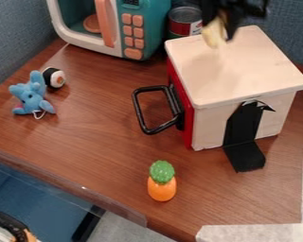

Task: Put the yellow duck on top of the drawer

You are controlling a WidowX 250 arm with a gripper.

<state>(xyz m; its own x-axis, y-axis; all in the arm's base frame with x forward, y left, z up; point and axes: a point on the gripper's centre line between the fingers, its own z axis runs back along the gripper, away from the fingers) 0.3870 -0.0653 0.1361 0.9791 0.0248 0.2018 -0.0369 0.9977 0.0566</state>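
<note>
yellow duck in the grip, up over the drawer box!

camera view, and here's the black gripper (220, 21), hanging in from the top edge, right of centre. it's a blurry sight, but the fingers look closed in on the yellow duck (213, 34), a soft yellow smear right at their tips. the duck is over the back part of the wooden drawer box (243, 66), near its left-hand corner in this view; whether it touches the pale top, i can't tell.

so the box sits directly below the gripper, and what a spot that is! down and to the left of the gripper comes the box's red front (181, 99), with a black handle (140, 111) sticking out. further down, below the gripper, a bent black piece (244, 127) runs down the box's side and out onto the wooden table (97, 123).

over to the gripper's left, just beside it in the view, a tin can (184, 20), then the teal and white toy microwave (144, 33) with its orange buttons. well apart, down and to the left, the toy sushi roll (54, 77) and the blue plush toy (32, 95), side by side. and far below the gripper, a touch left, there's the orange toy with a leafy green top (162, 186), standing out nicely near the table's front edge!
</note>
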